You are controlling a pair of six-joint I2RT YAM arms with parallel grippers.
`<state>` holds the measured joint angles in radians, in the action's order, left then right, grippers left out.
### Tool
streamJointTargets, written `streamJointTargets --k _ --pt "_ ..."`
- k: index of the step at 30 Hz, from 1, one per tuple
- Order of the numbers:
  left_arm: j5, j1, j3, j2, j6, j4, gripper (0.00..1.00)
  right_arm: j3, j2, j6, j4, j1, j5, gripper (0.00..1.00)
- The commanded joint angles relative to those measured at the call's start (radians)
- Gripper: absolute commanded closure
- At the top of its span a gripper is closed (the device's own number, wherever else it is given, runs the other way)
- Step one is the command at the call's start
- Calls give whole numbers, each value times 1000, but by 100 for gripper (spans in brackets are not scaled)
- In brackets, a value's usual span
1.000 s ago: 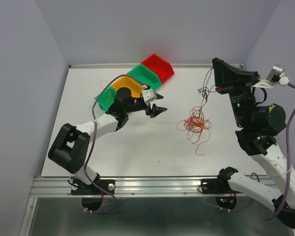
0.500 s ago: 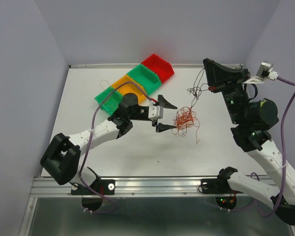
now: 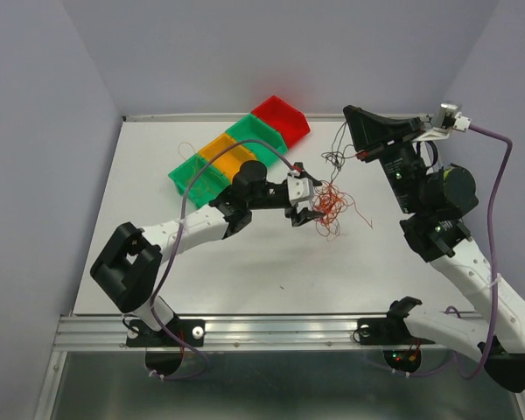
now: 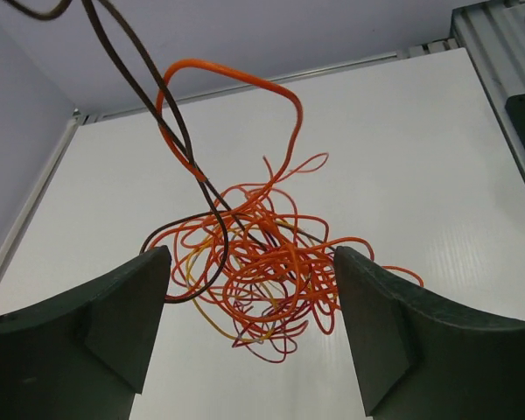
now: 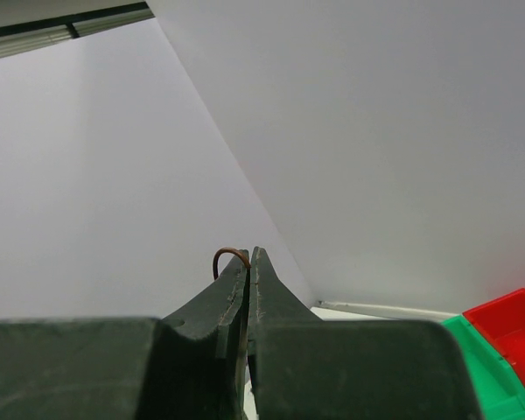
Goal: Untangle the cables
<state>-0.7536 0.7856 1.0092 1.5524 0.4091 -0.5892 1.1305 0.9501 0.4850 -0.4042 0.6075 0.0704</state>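
The cables (image 3: 329, 205) are a knot of thin orange, red and yellowish wires at mid-table. Dark brown strands (image 3: 337, 157) rise from the knot to my right gripper (image 3: 350, 115), which is held high. In the right wrist view that gripper (image 5: 249, 262) is shut on a brown wire loop (image 5: 230, 255). My left gripper (image 3: 309, 204) sits at the knot's left side. In the left wrist view the left gripper (image 4: 254, 324) is open, and the cables (image 4: 276, 276) hang between its dark fingers (image 4: 114, 332). A brown strand (image 4: 149, 70) and an orange loop (image 4: 245, 74) run upward.
A row of bins stands at the back left of the table: red (image 3: 281, 118), green (image 3: 255, 135), orange (image 3: 224, 154) and green (image 3: 195, 175). A stray thin wire (image 3: 186, 146) lies beside the bins. Grey walls close in on both sides.
My left gripper has swung right from the bins to the knot and opened wider. The right arm has moved left and the knot has shifted left with it.
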Motion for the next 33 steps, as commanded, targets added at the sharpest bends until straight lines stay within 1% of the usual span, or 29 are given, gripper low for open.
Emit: streamJointTargets --k 1,3,4,5,6,7,8,9,11,12,13,15,16,20,28,31,33 --pt "88 14 35 5 2 -18 16 37 -13 17 -73 -6 -14 99" --pt "86 17 34 8 11 -17 23 37 -14 20 -74 -6 -17 100" --pt "86 17 35 12 14 -15 29 37 -14 20 -76 -5 -17 100" --pt "79 17 40 23 16 -12 49 37 -17 21 -77 -6 -20 99" --pt "77 17 43 26 17 -11 58 37 -17 23 -76 -6 -20 100" --pt "71 17 45 35 22 -3 71 38 -20 24 -77 -6 -21 99" --pt "68 17 46 38 23 2 74 40 -20 23 -76 -5 -20 100" --pt "69 17 49 40 25 11 76 41 -20 21 -77 -6 -17 99" --pt "71 18 51 52 36 17 76 51 -20 20 -77 -5 -8 99" --pt "69 20 52 58 40 19 78 55 -22 18 -77 -6 -7 99" --pt "72 18 55 75 43 22 82 63 -20 15 -77 -6 -9 100" --pt "63 18 69 95 48 32 98 75 -24 20 -81 -6 -11 99" --pt "56 18 74 115 50 37 100 77 -28 23 -97 -6 -6 99" --pt "54 18 81 156 43 43 100 98 -39 14 -139 -6 32 100" --pt "59 18 94 225 33 42 100 274 -27 -83 -182 -5 111 99" --pt "56 20 97 235 27 42 100 342 -21 -111 -218 -6 187 100" --pt "56 18 98 238 25 42 100 382 -11 -126 -219 -6 198 99"
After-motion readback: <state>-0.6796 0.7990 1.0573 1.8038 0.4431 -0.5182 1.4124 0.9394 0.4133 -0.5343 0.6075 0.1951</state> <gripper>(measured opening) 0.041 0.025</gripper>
